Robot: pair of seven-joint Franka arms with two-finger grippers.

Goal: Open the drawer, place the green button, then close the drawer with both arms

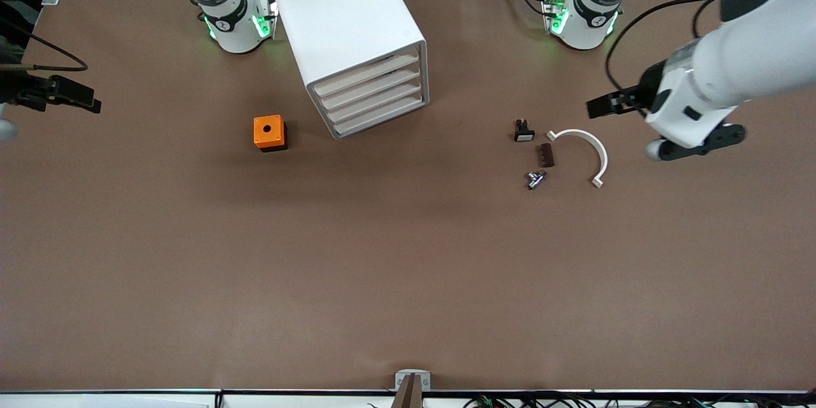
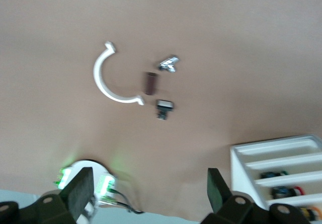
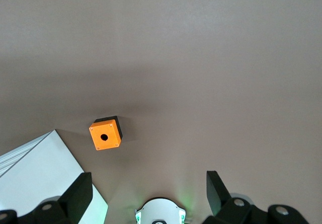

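Observation:
The white cabinet (image 1: 347, 19) stands at the robots' side of the table, its four alike drawers (image 1: 373, 99) all pushed in. I cannot pick out the button on the table. In the left wrist view small coloured parts (image 2: 275, 176) show inside the drawers (image 2: 282, 176); whether one is the button I cannot tell. My left gripper (image 1: 596, 106) (image 2: 148, 191) hangs open and empty over the left arm's end of the table, beside a white arc. My right gripper (image 1: 89, 101) (image 3: 148, 194) hangs open and empty over the right arm's end.
An orange box with a hole (image 1: 269, 132) (image 3: 105, 133) sits beside the cabinet toward the right arm's end. Toward the left arm's end lie a black part with a white cap (image 1: 523, 131), a brown piece (image 1: 547, 155), a metal piece (image 1: 535, 179) and the white arc (image 1: 583, 153).

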